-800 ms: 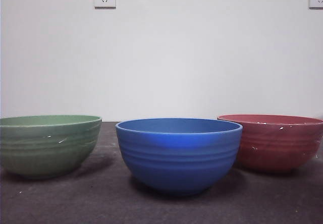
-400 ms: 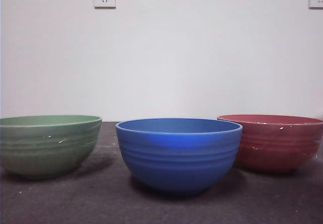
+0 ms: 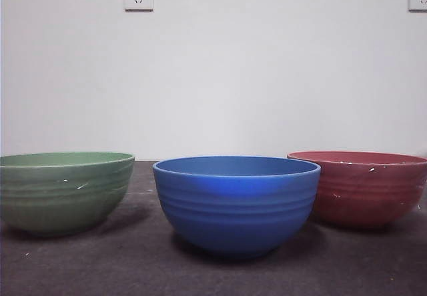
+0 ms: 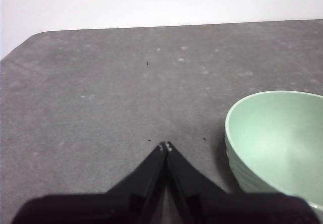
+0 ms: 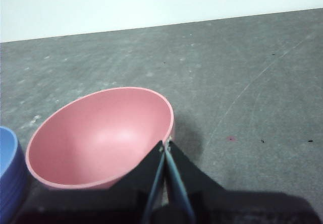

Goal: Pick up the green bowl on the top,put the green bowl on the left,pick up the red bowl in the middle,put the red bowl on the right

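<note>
**Inspector:** State the layout, largest item first.

**Operator:** The grey table [image 3: 220, 276] carries three bowls standing apart in a row, all upright. The blue bowl [image 3: 236, 203] sits in the middle, nearest the front camera. The green bowl [image 3: 65, 191] stands at one end and the red bowl [image 3: 363, 187] at the other. None is stacked, none touches its neighbour.

**Inspector:** And your hands?

**Operator:** My left gripper [image 4: 165, 147] hangs above bare table just beside the green bowl, jaws pressed together, holding nothing. My right gripper [image 5: 165, 146] is by the red bowl's near rim, jaws likewise closed and empty. Whether those tips clear the rim or graze it, I cannot say for certain from the wrist view.

**Inspector:** Status of the task?

**Operator:** I judge it done: green on its side, red on the other.

**Inspector:** Remaining hazards?

**Operator:** Chiefly the right arm. If its tips sit below the rim line, a sideways retreat could catch the red bowl and skid it toward the blue one, or tip it. A straight lift avoids that. The left arm has a lesser risk: swinging inward would clip the green bowl's wall.
</note>
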